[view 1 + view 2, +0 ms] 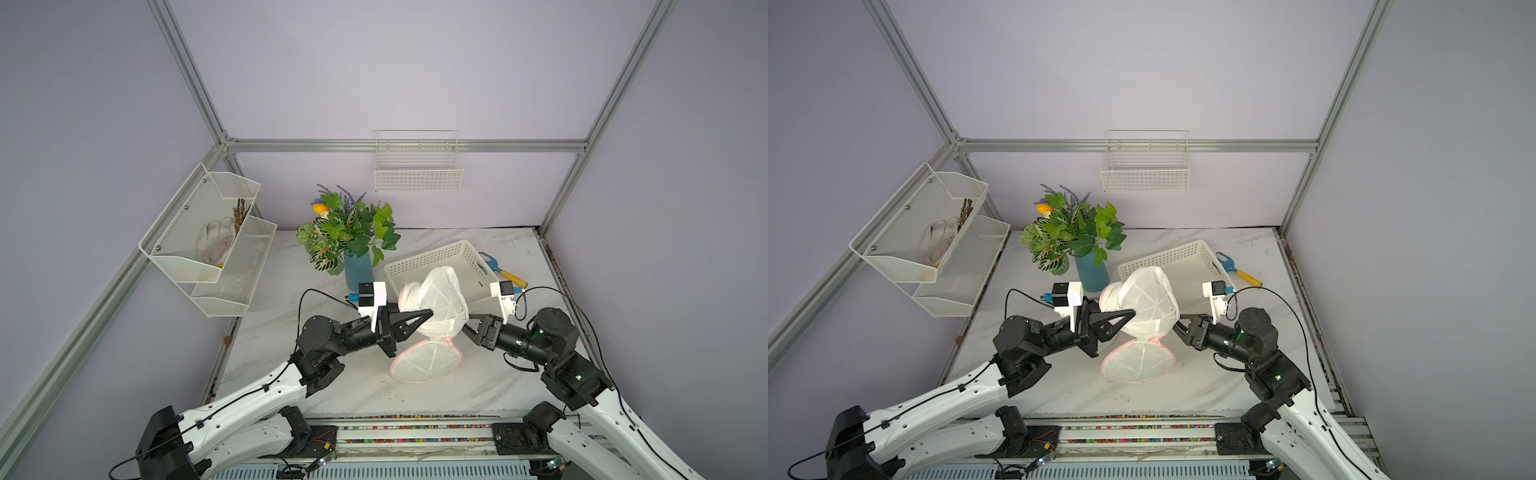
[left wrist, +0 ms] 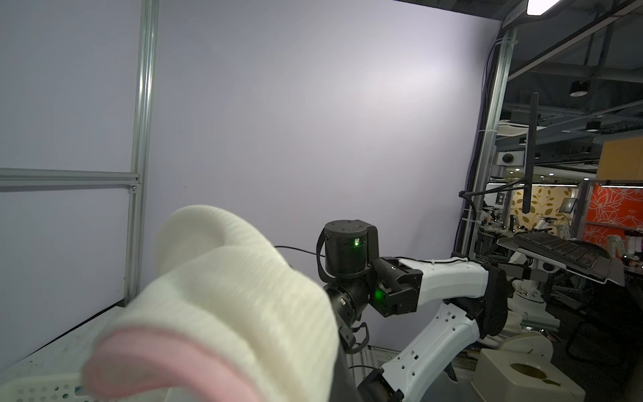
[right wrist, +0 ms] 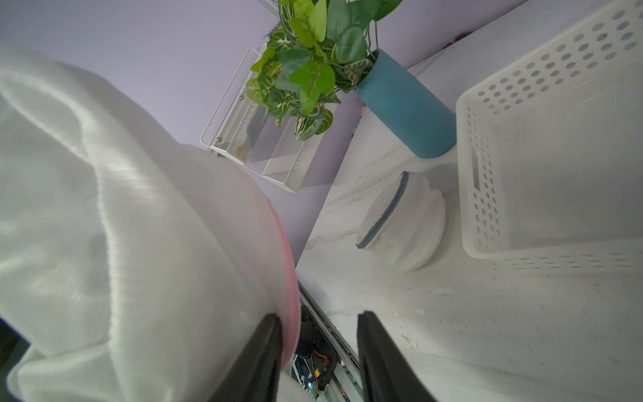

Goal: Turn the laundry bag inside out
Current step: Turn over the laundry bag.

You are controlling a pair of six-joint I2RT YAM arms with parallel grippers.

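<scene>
Above the middle of the tabletop point(image 1: 332, 386), your laundry bag point(image 1: 440, 297) hangs bunched between both arms, and its pink-rimmed lower part hangs above the marble. Your left pincer point(image 1: 428, 314) is clamped on the mesh; your right pincer point(image 3: 316, 316) stands open beside the pink rim, gripping nothing. I judge the turning roughly half done, with the pull-through left. Mind the white basket point(image 1: 453, 253) and vase point(image 1: 358, 270) close behind

You've got a laundry bag point(image 1: 441, 297) in fine white mesh cloth, slight sheen, pink fabric trim. Table point(image 1: 340, 386): smooth marble-look top. Basket point(image 1: 432, 255): white perforated plastic, matt. Vase point(image 1: 358, 272): matt blue. Wall rack point(image 1: 417, 178): white-coated wire. Frame point(image 1: 311, 146): brushed alu.
</scene>
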